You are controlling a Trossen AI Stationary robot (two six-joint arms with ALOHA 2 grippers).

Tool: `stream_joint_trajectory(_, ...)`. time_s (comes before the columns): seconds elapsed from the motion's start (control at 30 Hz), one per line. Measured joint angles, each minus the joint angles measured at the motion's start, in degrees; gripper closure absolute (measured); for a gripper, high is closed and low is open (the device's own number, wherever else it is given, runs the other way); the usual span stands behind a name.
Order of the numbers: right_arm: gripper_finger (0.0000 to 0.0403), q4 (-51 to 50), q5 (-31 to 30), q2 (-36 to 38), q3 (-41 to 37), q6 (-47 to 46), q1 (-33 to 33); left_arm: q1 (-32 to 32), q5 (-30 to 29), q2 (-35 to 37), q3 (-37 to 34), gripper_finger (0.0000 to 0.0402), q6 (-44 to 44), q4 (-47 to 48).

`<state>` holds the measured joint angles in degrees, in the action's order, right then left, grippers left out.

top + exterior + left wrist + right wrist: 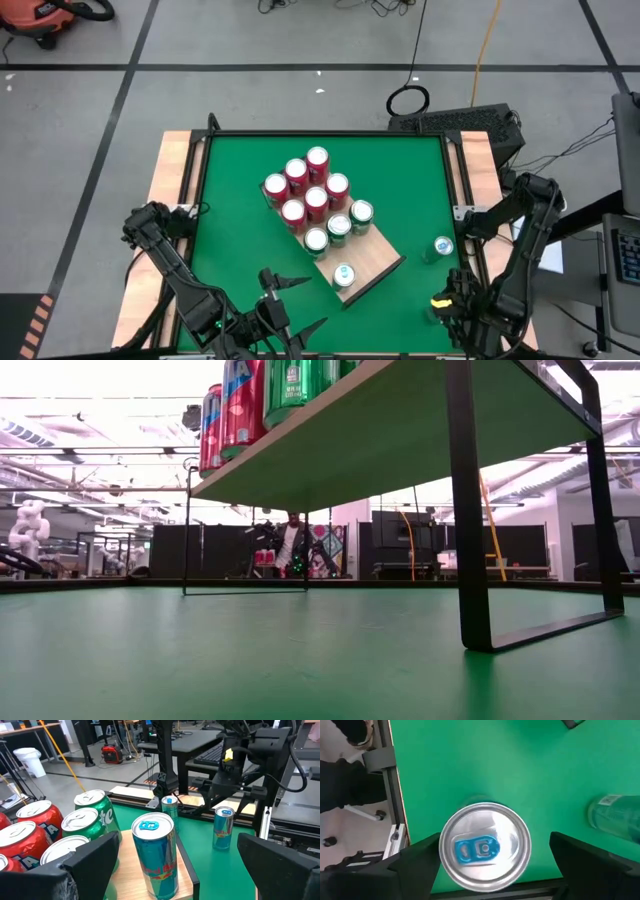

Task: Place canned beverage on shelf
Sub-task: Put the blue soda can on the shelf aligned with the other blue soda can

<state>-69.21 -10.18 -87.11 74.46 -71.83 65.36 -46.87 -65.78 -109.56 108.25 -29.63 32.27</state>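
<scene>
Shelf (375, 268) sits diagonal mid-table in high view, carrying red cans (305, 190), green cans (339, 226) and one blue can (344, 275) alone near its lower end. Second blue can (443, 247) stands on green table (230, 230) at right; right gripper (441, 304) near table's right front corner, left gripper (295, 300) at front edge.

Low view: shelf board (400, 430) overhead on dark legs, cans along its edge; person in far bkgd.

Left wrist: fingers (92, 855) spread wide, blue can on shelf (155, 857) between them, not touched.

Right wrist: fingers (582, 852) spread either side of a third blue can's top (485, 847), directly below.
</scene>
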Motion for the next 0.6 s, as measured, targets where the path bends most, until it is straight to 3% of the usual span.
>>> stream_joint_trajectory(0.2, 0.0048, 5.7, 1.3, 0.0, -3.2, 0.5, -0.2, 0.0, 0.0, 0.0, 0.0, 0.0002, 0.0, 0.0)
stream_joint_trajectory(0.6, 0.0050, 6.0, 1.3, 0.0, -4.6, 0.4, -0.5, 0.0, 0.0, 0.0, 0.0, 0.0002, 0.0, -0.1)
